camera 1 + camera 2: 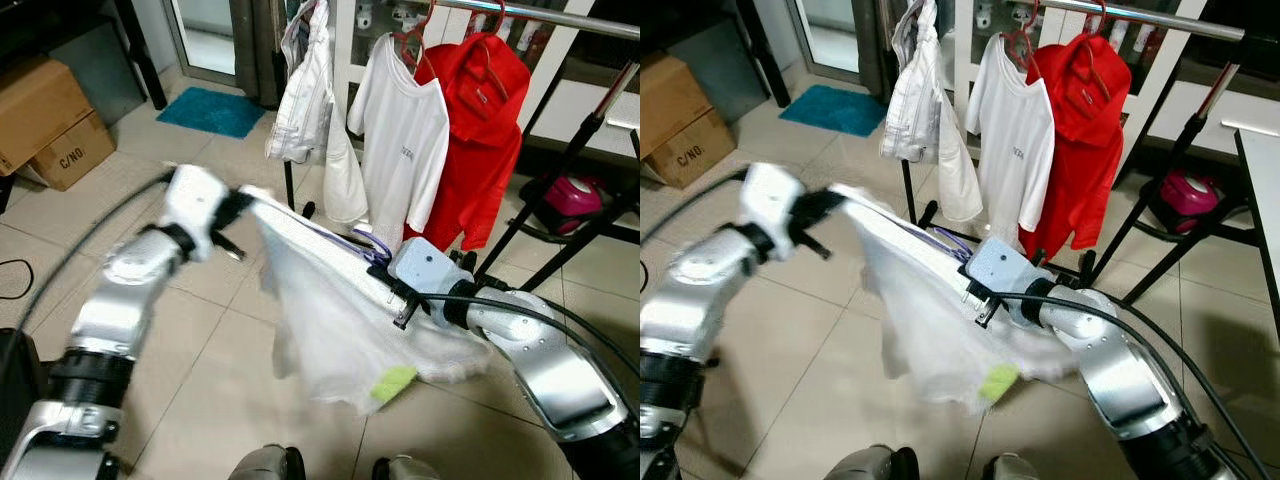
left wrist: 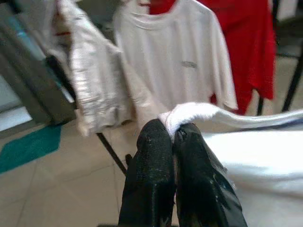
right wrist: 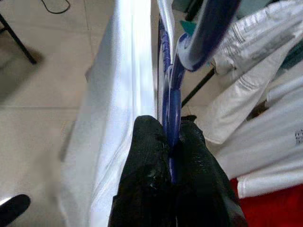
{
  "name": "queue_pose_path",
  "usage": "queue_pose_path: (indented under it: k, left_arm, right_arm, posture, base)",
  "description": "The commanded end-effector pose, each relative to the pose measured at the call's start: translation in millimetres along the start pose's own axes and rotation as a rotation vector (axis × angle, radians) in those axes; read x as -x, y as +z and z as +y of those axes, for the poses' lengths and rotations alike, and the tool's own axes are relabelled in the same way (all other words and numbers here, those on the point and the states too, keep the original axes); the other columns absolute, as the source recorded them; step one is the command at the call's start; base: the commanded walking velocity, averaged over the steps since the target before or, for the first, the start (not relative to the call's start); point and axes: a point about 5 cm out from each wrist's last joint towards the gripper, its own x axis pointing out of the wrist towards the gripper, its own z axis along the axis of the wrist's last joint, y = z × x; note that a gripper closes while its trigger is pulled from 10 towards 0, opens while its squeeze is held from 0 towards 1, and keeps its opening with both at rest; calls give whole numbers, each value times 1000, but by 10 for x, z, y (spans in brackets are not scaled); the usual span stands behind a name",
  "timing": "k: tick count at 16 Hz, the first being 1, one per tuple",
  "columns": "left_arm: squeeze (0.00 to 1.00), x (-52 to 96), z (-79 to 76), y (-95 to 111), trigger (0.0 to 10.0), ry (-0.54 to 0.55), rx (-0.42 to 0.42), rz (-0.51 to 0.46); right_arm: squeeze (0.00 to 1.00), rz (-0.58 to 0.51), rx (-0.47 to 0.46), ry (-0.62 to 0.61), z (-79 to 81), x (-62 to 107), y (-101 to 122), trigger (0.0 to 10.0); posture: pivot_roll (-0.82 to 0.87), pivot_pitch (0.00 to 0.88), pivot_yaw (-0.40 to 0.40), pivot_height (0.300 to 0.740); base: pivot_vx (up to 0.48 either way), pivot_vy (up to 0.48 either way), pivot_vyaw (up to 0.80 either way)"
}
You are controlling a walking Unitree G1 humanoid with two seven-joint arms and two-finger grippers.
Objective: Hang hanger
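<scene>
A white garment (image 1: pixel 340 320) hangs on a purple-blue hanger (image 3: pixel 171 90), stretched between my two arms in front of me. My left gripper (image 2: pixel 171 135) is shut on a bunched white corner of the garment (image 2: pixel 189 113). My right gripper (image 3: pixel 169 137) is shut on the hanger's neck, and its hook (image 1: pixel 374 243) points toward the clothes rack. The rack's silver rail (image 1: pixel 560 18) crosses the upper right and carries a white T-shirt (image 1: pixel 405 140), a red garment (image 1: pixel 480 130) and a pale jacket (image 1: pixel 305 90).
The rack's black legs (image 1: pixel 560 170) spread across the tiled floor to the right. A pink object (image 1: pixel 572 195) lies under the rack. Cardboard boxes (image 1: pixel 45 120) stand at the left, with a teal mat (image 1: pixel 210 110) farther back. My feet (image 1: pixel 330 465) show at the bottom edge.
</scene>
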Motion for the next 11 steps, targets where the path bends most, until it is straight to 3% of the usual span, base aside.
queue_pose_path:
  k: [1,3,4,7,8,11]
  left_arm:
    - [0,-33,-14,32,0,-6,-39,10]
    - [0,6,122,-3,0,90,-57,35]
    - [0,209,574,-48,0,342,-75,92]
    - [0,444,923,-218,0,521,-90,204]
    - [0,471,925,-334,0,516,-75,243]
    - [0,284,550,-461,0,301,55,210]
  right_arm:
    - [0,0,-7,-6,0,-11,6,0]
    - [0,8,-11,-5,-14,20,-37,0]
    - [0,-81,-87,77,23,142,-39,0]
    - [0,-225,-128,167,87,248,121,0]
    - [0,-283,-185,173,104,246,196,0]
    - [0,-347,-275,134,105,177,270,0]
  posture:
    - [-75,83,49,740]
    - [-77,88,53,740]
    - [-77,90,52,740]
    - [-74,95,49,740]
    - [-74,95,49,740]
    - [-74,97,49,740]
  base:
    - [0,0,0]
    - [0,0,0]
    - [0,0,0]
    - [0,0,0]
    - [0,0,0]
    - [0,0,0]
